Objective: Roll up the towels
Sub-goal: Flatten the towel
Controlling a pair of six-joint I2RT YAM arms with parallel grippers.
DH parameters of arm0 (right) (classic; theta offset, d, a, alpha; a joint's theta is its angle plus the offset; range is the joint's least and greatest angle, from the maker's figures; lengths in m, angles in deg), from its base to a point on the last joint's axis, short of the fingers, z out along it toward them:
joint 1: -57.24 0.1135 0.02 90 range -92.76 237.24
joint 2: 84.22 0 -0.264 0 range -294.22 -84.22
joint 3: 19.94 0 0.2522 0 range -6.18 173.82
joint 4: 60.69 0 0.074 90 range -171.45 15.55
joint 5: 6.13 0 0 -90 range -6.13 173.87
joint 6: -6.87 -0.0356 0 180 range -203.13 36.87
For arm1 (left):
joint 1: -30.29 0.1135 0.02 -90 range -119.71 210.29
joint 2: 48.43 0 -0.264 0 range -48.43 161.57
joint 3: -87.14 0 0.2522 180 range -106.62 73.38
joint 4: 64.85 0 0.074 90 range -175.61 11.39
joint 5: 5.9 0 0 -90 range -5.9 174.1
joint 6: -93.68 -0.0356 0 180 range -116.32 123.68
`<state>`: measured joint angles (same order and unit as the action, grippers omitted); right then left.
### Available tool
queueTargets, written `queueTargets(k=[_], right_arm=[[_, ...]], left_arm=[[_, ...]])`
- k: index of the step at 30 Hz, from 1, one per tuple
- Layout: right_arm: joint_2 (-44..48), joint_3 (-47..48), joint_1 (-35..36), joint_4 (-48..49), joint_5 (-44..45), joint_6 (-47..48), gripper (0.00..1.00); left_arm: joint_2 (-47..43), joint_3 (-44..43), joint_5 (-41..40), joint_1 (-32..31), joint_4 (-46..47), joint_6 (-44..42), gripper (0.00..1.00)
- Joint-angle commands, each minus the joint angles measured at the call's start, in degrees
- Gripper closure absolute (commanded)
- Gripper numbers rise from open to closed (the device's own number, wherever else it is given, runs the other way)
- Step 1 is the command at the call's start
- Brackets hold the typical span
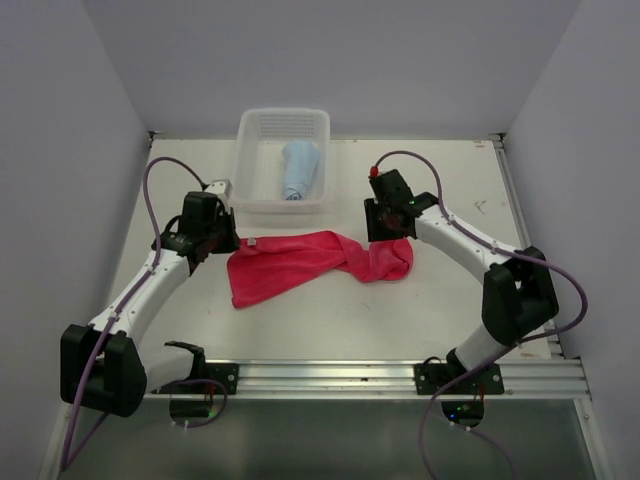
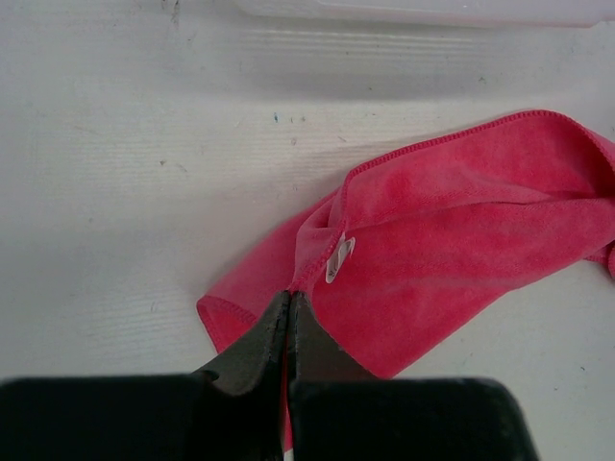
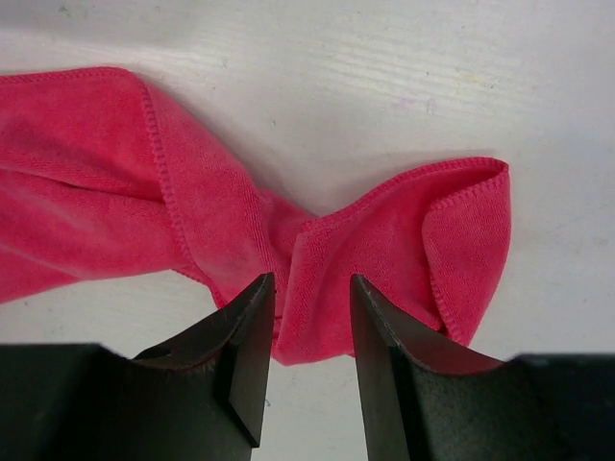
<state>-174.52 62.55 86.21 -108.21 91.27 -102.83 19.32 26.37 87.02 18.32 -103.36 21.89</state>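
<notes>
The pink-red towel lies crumpled lengthwise on the white table, twisted near its right end. My left gripper is at its left end, shut on the towel's hemmed edge; a strip of red cloth shows between the closed fingertips. A small white label sits just beyond them. My right gripper hovers over the towel's right end, open, with nothing pinched. The light blue towel lies rolled inside the white mesh basket.
The basket stands at the back centre of the table, just beyond the pink towel; its near wall shows at the top of the left wrist view. Grey walls close in the table on both sides. A metal rail runs along the near edge.
</notes>
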Motion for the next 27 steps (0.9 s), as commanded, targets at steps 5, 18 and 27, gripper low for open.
queueTargets(k=[5, 18, 27], right_arm=[[-5.7, 0.2, 0.5, 0.9, -0.9, -1.7, 0.59], [-5.9, -3.5, 0.5, 1.6, -0.6, -2.8, 0.97], [5.0, -13.1, 0.4, 2.2, 5.8, -6.5, 1.00]], left_arm=[[0.1, 0.2, 2.0, 0.5, 3.0, -1.5, 1.00], [-0.1, 0.3, 3.1, 0.5, 3.1, -1.5, 1.00], [-0.3, 0.4, 3.6, 0.5, 3.2, -1.5, 1.00]])
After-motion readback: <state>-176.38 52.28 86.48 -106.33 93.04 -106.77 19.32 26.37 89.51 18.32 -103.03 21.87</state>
